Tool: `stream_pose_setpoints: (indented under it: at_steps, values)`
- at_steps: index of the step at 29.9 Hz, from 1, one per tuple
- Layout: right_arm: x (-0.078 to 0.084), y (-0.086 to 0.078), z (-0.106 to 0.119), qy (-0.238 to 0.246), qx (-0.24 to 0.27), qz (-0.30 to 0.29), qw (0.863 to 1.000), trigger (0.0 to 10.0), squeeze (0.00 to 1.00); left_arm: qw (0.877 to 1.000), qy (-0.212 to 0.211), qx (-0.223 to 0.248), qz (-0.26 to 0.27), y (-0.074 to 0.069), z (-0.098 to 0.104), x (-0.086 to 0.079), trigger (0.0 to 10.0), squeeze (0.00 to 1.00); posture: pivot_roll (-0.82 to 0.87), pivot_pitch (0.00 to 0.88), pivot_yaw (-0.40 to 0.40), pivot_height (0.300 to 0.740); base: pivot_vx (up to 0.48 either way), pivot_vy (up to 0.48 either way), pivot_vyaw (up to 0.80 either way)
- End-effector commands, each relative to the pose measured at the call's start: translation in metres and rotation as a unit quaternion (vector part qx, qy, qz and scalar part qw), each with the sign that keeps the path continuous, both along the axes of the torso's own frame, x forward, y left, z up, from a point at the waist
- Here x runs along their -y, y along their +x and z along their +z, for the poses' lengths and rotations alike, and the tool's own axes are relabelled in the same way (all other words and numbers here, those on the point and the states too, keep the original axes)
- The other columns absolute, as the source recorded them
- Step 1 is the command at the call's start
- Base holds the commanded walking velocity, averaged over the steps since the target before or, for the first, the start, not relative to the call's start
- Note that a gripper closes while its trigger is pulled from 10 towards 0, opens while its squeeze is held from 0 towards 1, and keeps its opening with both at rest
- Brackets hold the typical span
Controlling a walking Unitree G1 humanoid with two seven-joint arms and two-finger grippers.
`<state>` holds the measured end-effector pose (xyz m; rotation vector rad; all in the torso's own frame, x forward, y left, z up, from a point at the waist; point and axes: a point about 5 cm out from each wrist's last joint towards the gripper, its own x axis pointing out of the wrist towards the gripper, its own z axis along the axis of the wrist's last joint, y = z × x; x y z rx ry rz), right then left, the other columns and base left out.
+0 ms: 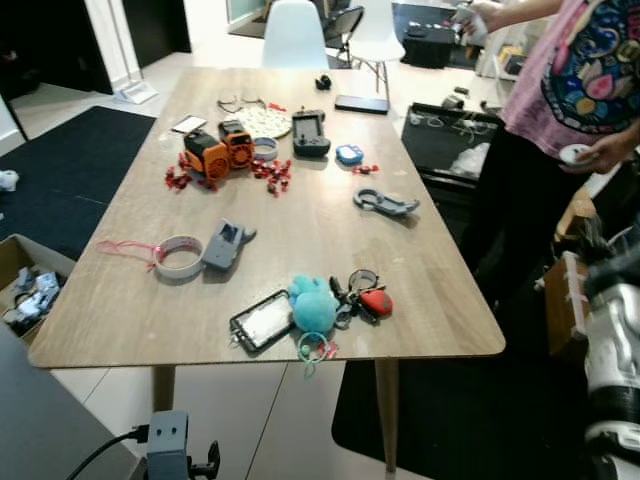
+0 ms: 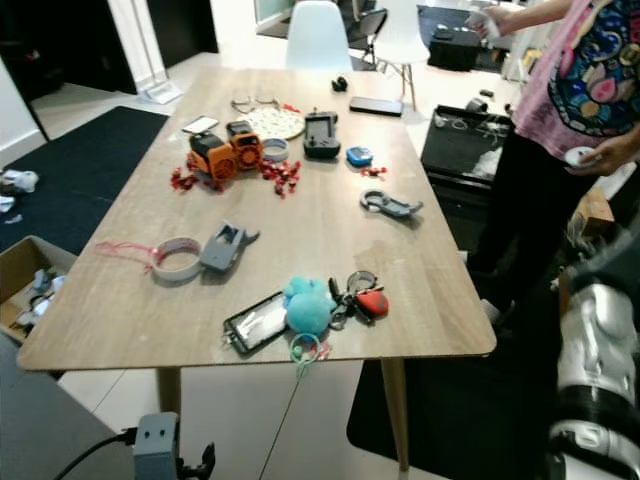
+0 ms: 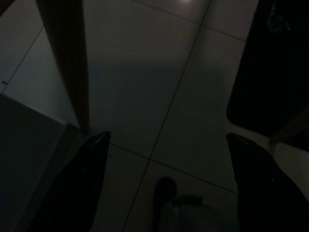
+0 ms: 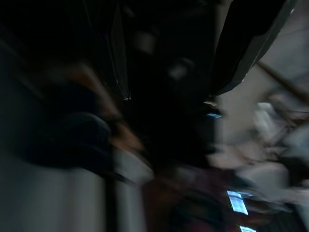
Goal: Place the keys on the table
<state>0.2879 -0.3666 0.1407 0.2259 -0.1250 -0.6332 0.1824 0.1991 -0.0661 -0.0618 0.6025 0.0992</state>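
Note:
The keys (image 1: 357, 294) lie on the wooden table (image 1: 300, 225) near its front edge: a bunch of rings with a red fob (image 1: 376, 302), a teal plush charm (image 1: 313, 307) and a small teal ring hanging over the edge. Nothing holds them. In the dark left wrist view, my left gripper (image 3: 168, 137) hangs open over the tiled floor beside a table leg (image 3: 72, 63), with nothing between its fingers. My right arm (image 1: 615, 370) swings fast, held out level, off the table's front right corner, and its wrist view is dark and blurred.
A person in a pink shirt (image 1: 580, 70) stands at the table's right side. On the table are a phone (image 1: 262, 320), a tape roll (image 1: 180, 256), a grey device (image 1: 226, 243), an orange toy (image 1: 218, 150) and red clips (image 1: 272, 174). A cardboard box (image 1: 22, 285) stands on the floor at left.

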Motion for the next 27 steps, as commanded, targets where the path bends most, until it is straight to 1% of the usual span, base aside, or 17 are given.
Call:
stream_pose_setpoints:
  at_steps: [1,2,3,4,5,6,7,8,9,11,12,13,15,16,20,23,27]
  values:
    - [0.001,-0.018,-0.042,0.038,-0.065,-0.018,0.997,10.0,0.0,1.0,0.01,-0.013,0.003,-0.008,-0.003,-0.007,10.0,0.0,0.04,0.084,-0.031,0.74,0.0,0.0,0.0]
    - [-0.008,-0.03,-0.073,0.049,-0.13,0.004,0.99,10.0,0.0,1.0,0.01,-0.015,0.004,-0.009,-0.004,-0.007,10.0,0.0,0.04,0.083,-0.033,0.74,0.0,0.0,0.0]
    - [-0.02,-0.04,-0.1,0.061,-0.191,0.037,0.979,10.0,0.0,1.0,0.01,-0.016,0.004,-0.009,-0.004,-0.007,10.0,0.0,0.05,0.084,-0.033,0.74,0.0,0.0,0.0]
    - [-0.02,-0.04,-0.1,0.061,-0.191,0.037,0.979,10.0,0.0,1.0,0.01,-0.016,0.004,-0.009,-0.004,-0.007,10.0,0.0,0.05,0.084,-0.033,0.74,0.0,0.0,0.0]
    - [-0.034,-0.049,-0.123,0.069,-0.25,0.069,0.963,10.0,0.0,1.0,0.011,-0.017,0.004,-0.01,-0.004,-0.007,10.0,0.0,0.05,0.082,-0.034,0.74,0.0,0.0,0.0]
    - [-0.055,-0.062,-0.15,0.067,-0.32,0.125,0.937,10.0,0.0,1.0,0.012,-0.018,0.004,-0.01,-0.004,-0.007,10.0,0.0,0.05,0.082,-0.035,0.74,0.0,0.0,0.0]
    - [-0.055,-0.062,-0.15,0.067,-0.32,0.125,0.937,10.0,0.0,1.0,0.012,-0.018,0.004,-0.01,-0.004,-0.007,10.0,0.0,0.05,0.082,-0.035,0.74,0.0,0.0,0.0]
    - [-0.069,-0.071,-0.166,0.064,-0.359,0.157,0.918,10.0,0.0,1.0,0.012,-0.019,0.004,-0.01,-0.005,-0.008,10.0,0.0,0.05,0.082,-0.035,0.74,0.0,0.0,0.0]
    - [-0.069,-0.071,-0.166,0.064,-0.359,0.157,0.918,10.0,0.0,1.0,0.012,-0.019,0.004,-0.01,-0.005,-0.008,10.0,0.0,0.05,0.082,-0.035,0.74,0.0,0.0,0.0]
    - [-0.099,-0.092,-0.194,0.048,-0.428,0.23,0.873,10.0,0.0,1.0,0.013,-0.02,0.003,-0.01,-0.005,-0.007,10.0,0.0,0.05,0.08,-0.041,0.74,0.0,0.0,0.0]
    - [-0.099,-0.092,-0.194,0.048,-0.428,0.23,0.873,10.0,0.0,1.0,0.013,-0.02,0.003,-0.01,-0.005,-0.007,10.0,0.0,0.05,0.08,-0.041,0.74,0.0,0.0,0.0]
    - [-0.112,-0.102,-0.204,0.057,-0.444,0.251,0.859,10.0,0.0,1.0,0.012,-0.021,0.003,-0.011,-0.005,-0.007,10.0,0.0,0.05,0.079,-0.042,0.74,0.0,0.0,0.0]
    - [-0.13,-0.114,-0.216,0.073,-0.457,0.271,0.844,10.0,0.0,1.0,0.009,-0.021,0.004,-0.011,-0.005,-0.007,10.0,0.0,0.05,0.078,-0.041,0.74,0.0,0.0,0.0]
    - [-0.13,-0.114,-0.216,0.073,-0.457,0.271,0.844,10.0,0.0,1.0,0.009,-0.021,0.004,-0.011,-0.005,-0.007,10.0,0.0,0.05,0.078,-0.041,0.74,0.0,0.0,0.0]
    - [-0.163,-0.12,-0.226,0.083,-0.462,0.341,0.815,10.0,0.0,1.0,-0.002,-0.02,0.003,-0.01,-0.006,-0.005,10.0,0.0,0.05,0.075,-0.035,0.74,0.0,0.0,0.0]
    - [-0.168,-0.121,-0.227,0.084,-0.463,0.353,0.809,10.0,0.0,1.0,-0.003,-0.021,0.003,-0.01,-0.006,-0.005,10.0,0.0,0.05,0.074,-0.033,0.74,0.0,0.0,0.0]
    - [-0.168,-0.121,-0.227,0.087,-0.462,0.348,0.811,10.0,0.0,1.0,-0.004,-0.021,0.003,-0.01,-0.006,-0.004,10.0,0.0,0.05,0.074,-0.03,0.74,0.0,0.0,0.0]
